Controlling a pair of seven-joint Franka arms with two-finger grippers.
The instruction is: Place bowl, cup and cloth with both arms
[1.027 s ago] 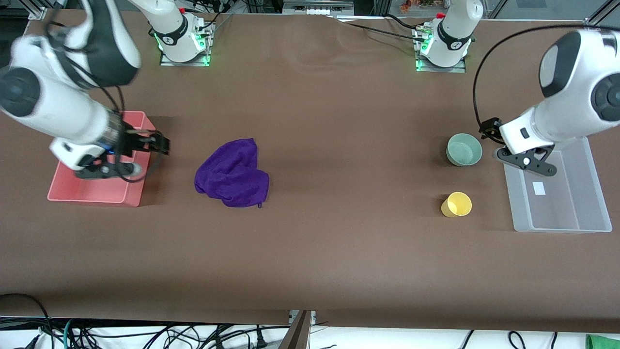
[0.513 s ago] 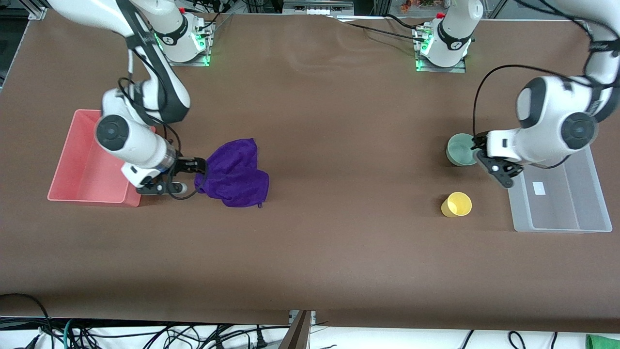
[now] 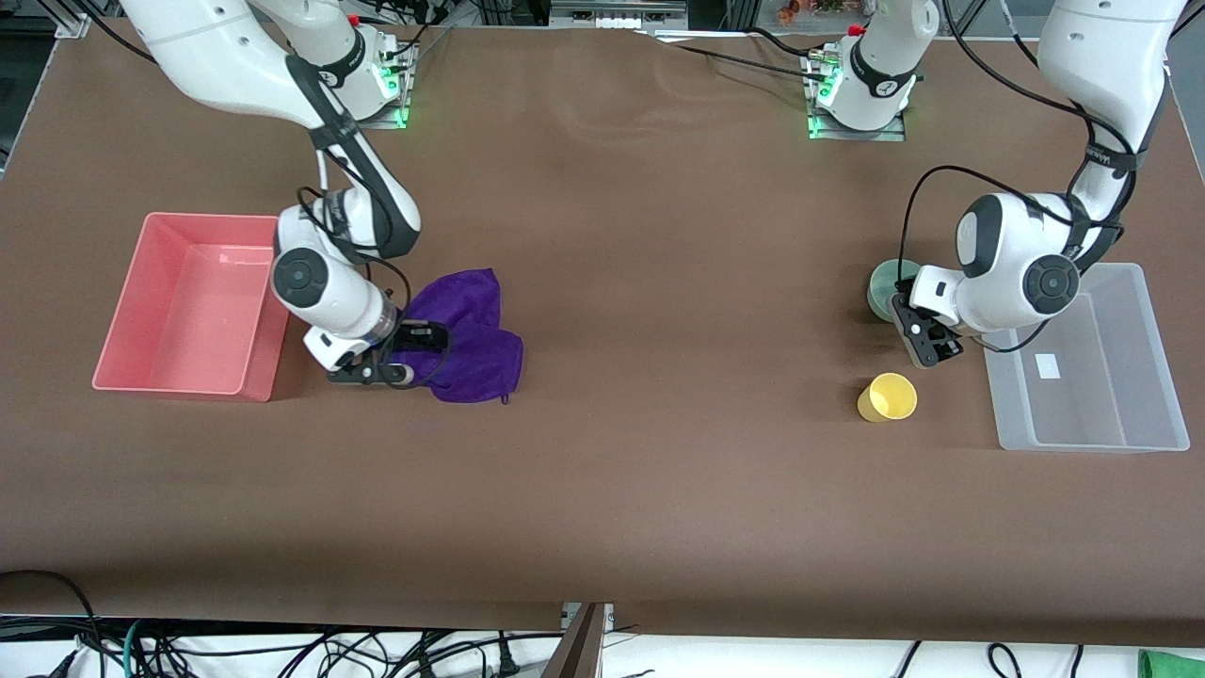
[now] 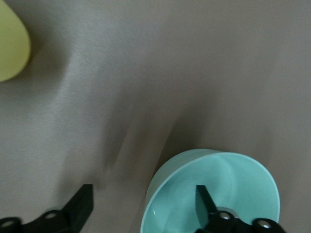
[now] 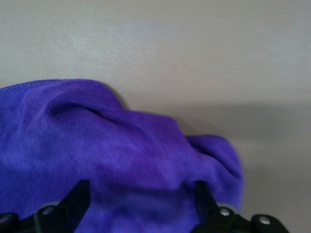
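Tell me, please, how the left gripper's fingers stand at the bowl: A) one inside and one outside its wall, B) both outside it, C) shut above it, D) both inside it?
A: the left gripper is open, one finger inside the bowl, the other outside its wall.

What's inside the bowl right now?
In the left wrist view one finger of the open left gripper dips inside the bowl, the other outside its wall. Otherwise its visible interior is bare; the part nearest the wrist is out of view.
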